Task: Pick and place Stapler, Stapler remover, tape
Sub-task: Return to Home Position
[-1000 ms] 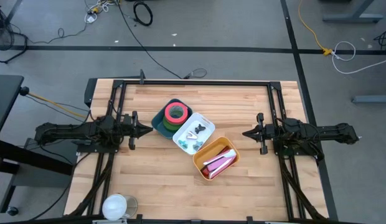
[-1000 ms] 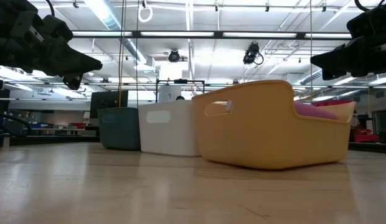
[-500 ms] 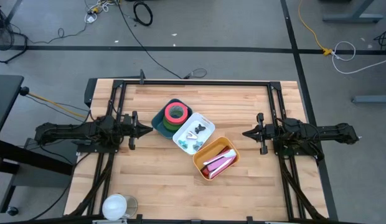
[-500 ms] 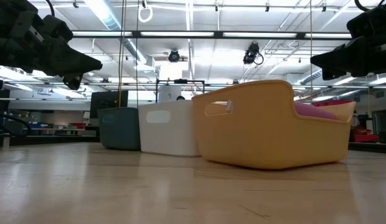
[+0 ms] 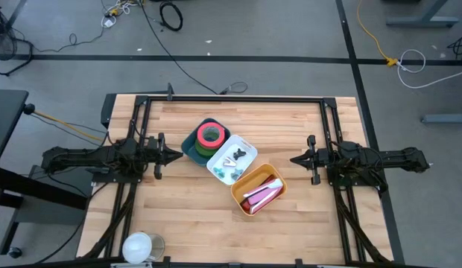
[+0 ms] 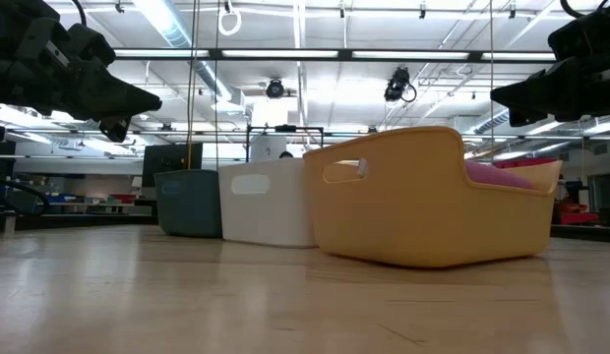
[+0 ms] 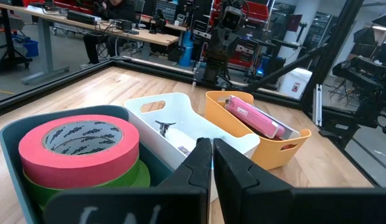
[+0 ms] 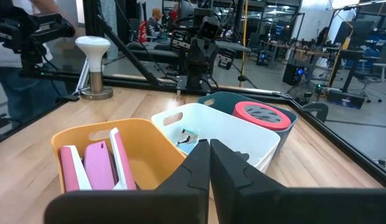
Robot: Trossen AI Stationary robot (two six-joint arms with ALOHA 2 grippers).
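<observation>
- Your left gripper hangs above the table's left side. Its fingers are pressed together and hold nothing.
- Your right gripper hangs over the right side, facing the left one. Its fingers also meet and are empty.
- Three bins stand in a slanted row between the two grippers, each touching the next: teal bin, white bin, yellow bin.
- The tape is in the teal bin, which sits nearest the left gripper. A pink roll is stacked on a green roll.
- The staple removers lie in the white bin in the middle.
- The pink stapler lies in the yellow bin, nearest the right gripper.
- A white-domed stand sits at the table's front left corner, well apart from the bins.
- A black frame runs along the table's edges, and cables lie on the floor beyond.
</observation>
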